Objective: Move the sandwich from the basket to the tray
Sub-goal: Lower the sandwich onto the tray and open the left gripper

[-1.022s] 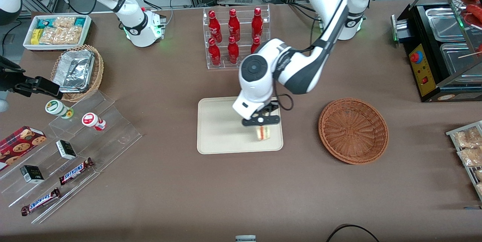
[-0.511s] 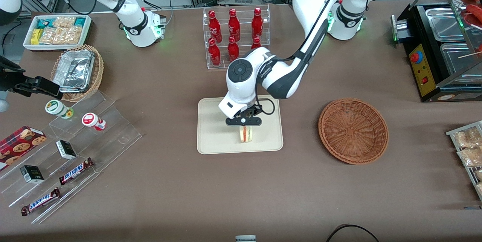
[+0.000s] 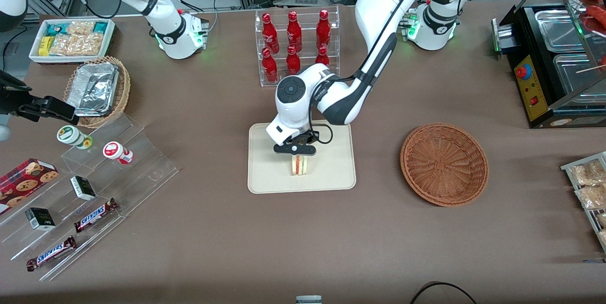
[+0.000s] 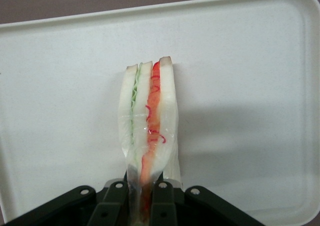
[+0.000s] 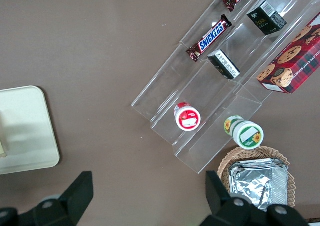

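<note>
The brown table [image 3: 213, 247] carries the tray [image 3: 270, 176], basket [image 3: 444, 164] and bottle rack [image 3: 297, 46].

sandwich [image 4: 147, 126]: glossy clear wrap | tray [image 4: 250, 60]: smooth matt plastic | basket [image 3: 444, 164]: rough woven wicker

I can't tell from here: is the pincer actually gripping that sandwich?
Touching. The left wrist view shows the pincer over the tray, its two fingers pressed against the sandwich.

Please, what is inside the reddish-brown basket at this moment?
The basket shows only its woven bottom, nothing inside. The sandwich is over the tray, held by the gripper, whose fingers pinch it.
</note>
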